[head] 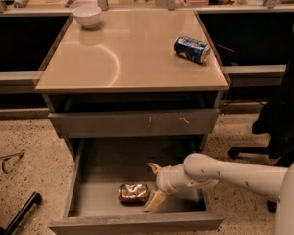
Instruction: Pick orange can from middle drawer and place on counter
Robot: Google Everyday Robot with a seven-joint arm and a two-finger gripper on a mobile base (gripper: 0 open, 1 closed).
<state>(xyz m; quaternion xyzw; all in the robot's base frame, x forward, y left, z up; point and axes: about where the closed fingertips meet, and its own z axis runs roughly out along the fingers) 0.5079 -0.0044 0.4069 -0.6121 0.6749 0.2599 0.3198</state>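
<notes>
The orange can (133, 192) lies on its side near the front of the open middle drawer (108, 168); it looks light, thin-walled and slick, so a gentle grip across its round side at mid-length seems best. The gripper (154, 185) sits just beside it inside the drawer, fingers spread wide, holding nothing, below the counter (127, 58).

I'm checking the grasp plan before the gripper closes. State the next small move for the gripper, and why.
Probably ease the gripper slightly toward the camera's left, so that its open fingers straddle the orange can. The can lies on its side on the floor of the middle drawer, just beside the fingertips and not yet between them, so closing now would likely miss it.
</notes>
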